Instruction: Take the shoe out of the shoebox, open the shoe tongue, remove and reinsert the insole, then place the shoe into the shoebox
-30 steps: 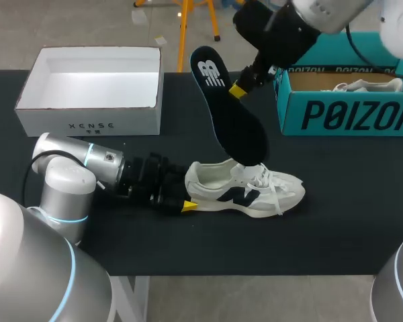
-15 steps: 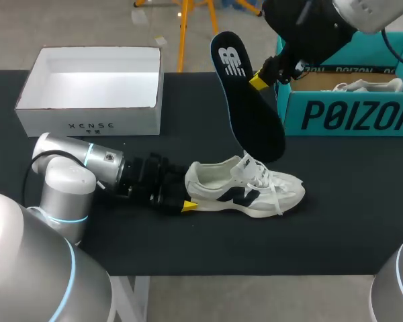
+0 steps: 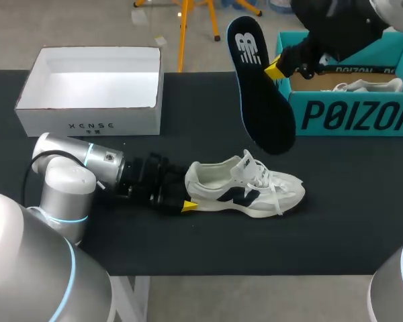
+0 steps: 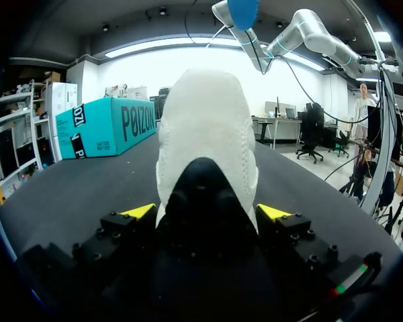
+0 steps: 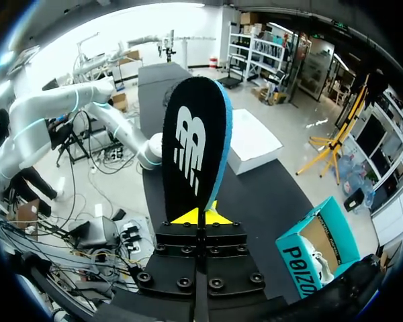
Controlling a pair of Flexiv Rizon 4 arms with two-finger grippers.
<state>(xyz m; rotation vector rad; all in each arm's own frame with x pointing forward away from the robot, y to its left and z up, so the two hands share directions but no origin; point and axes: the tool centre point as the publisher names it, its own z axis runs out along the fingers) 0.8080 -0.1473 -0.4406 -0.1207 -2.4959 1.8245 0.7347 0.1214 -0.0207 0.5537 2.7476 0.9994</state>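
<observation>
Head view: right pincer (image 3: 277, 67) pinches insole (image 3: 262, 100) by its edge, aloft above table (image 3: 349, 201). Left pincer (image 4: 206, 212) clamps shoe (image 3: 245, 188) heel on table. Risk: thin grip lets insole pivot and miss shoe opening.

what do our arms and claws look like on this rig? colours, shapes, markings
Left arm: silver-grey rounded links with light-blue rings at the joints. Right arm: the same pale silver shell, going black toward the wrist. Left claw and right claw: black blocks studded with bolts, each with two fingers ending in bright yellow tips.
</observation>
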